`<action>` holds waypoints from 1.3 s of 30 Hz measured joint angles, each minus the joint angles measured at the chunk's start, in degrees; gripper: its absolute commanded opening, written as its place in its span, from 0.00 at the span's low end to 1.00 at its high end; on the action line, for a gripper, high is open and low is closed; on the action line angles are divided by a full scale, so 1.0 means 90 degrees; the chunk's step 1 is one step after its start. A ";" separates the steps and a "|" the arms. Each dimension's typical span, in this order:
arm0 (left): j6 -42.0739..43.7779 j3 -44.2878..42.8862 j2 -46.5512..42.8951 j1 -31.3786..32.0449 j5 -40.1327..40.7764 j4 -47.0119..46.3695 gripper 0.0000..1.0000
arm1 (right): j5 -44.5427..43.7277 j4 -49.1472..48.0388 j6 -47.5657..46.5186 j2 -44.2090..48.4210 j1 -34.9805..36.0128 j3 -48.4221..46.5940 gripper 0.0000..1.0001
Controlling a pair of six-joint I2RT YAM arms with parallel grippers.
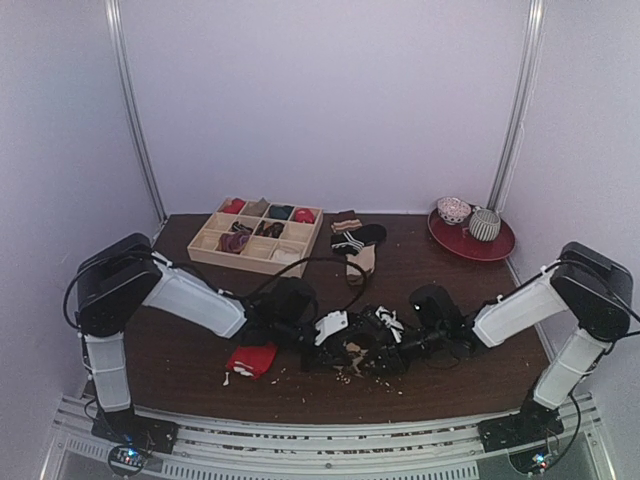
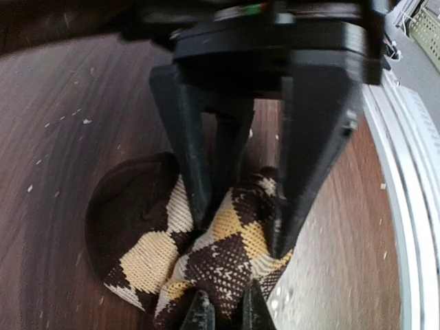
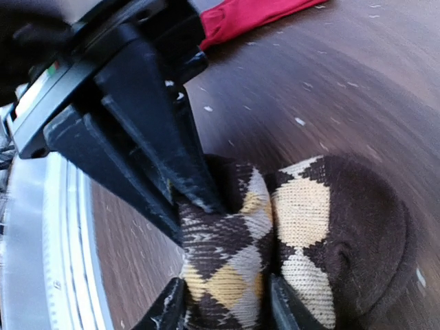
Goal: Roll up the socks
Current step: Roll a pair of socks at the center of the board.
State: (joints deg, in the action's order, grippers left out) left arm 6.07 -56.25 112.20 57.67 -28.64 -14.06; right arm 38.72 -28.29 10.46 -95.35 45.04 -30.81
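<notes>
Left tool [image 2: 240, 230] clamped on argyle sock [image 2: 148, 258]; right tool [image 3: 227, 306] straddles it, jaws parted, grip unclear.

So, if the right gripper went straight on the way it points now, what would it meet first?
The brown argyle sock: it sits between the fingertips of the right gripper, which would press into it at once. Behind it, probably the left gripper, pinched on the same sock.

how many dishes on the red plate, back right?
2 on the red plate: a patterned bowl at its left, a striped cup at its right. None seems hidden.
</notes>
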 measured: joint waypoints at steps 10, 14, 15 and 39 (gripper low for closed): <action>-0.0996 -0.1855 0.0857 -0.0092 -0.0709 0.2154 0.00 | -0.2664 -0.0321 -0.0614 0.3167 0.0627 0.1528 0.64; -0.1076 -0.2210 0.1037 -0.0163 -0.0937 0.2630 0.00 | -0.3436 -0.0471 -0.1122 0.3077 0.1326 0.1671 0.66; -0.1078 -0.2310 0.1088 -0.0180 -0.0991 0.2752 0.00 | -0.3602 -0.0508 -0.1222 0.2951 0.1489 0.1671 0.66; -0.1030 -0.2769 0.1319 -0.0270 -0.1241 0.3415 0.08 | -0.4534 -0.1166 -0.1511 0.0899 0.1923 0.1246 0.16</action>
State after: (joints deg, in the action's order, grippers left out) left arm -3.20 -81.17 124.07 55.24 -39.81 16.67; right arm -2.09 -38.79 -3.14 -87.26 62.35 -19.59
